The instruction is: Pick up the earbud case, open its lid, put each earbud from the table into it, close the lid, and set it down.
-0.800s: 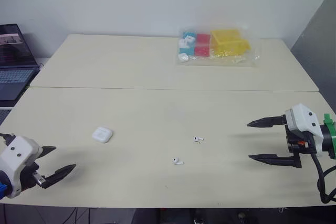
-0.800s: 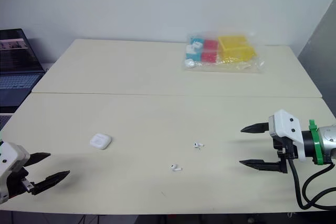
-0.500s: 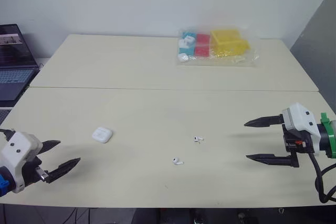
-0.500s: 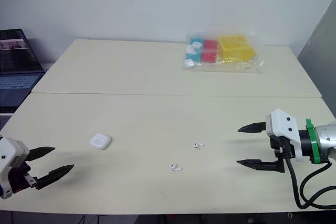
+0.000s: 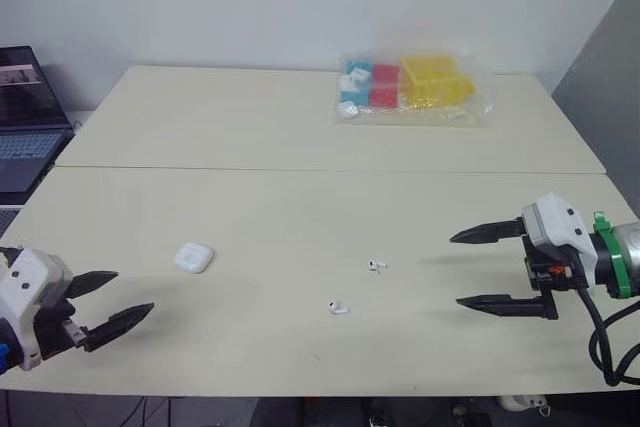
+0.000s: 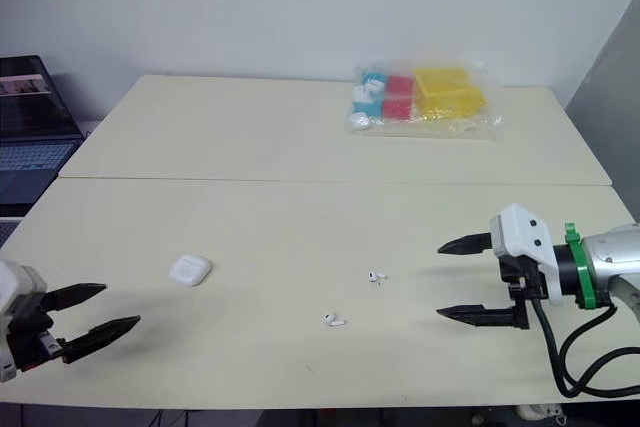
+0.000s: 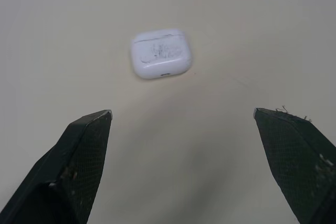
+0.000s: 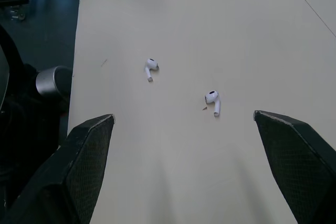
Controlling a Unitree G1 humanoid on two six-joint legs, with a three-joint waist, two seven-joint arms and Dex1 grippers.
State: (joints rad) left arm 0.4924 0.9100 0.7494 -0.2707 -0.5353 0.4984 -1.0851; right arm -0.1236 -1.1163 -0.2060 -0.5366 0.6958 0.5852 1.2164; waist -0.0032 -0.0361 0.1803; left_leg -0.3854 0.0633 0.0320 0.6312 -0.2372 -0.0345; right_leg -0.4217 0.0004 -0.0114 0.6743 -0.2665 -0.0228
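Left hand (image 5: 135, 291) released wide near the closed earbud case (image 5: 194, 257) on the counter (image 5: 260, 217), right hand (image 5: 456, 270) also released, facing near earbud (image 5: 339, 307) and far earbud (image 5: 377, 266) mid-counter.

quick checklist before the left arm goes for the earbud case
1. left gripper open and empty: ok
2. earbud case flat on the table, lid shut: ok
3. earbud case ahead of the left gripper, within its opening: ok
4. right gripper open, empty, apart from both earbuds: ok
5. far earbud and near earbud loose on the table: ok
6. which way the case's hinge faces: cannot tell
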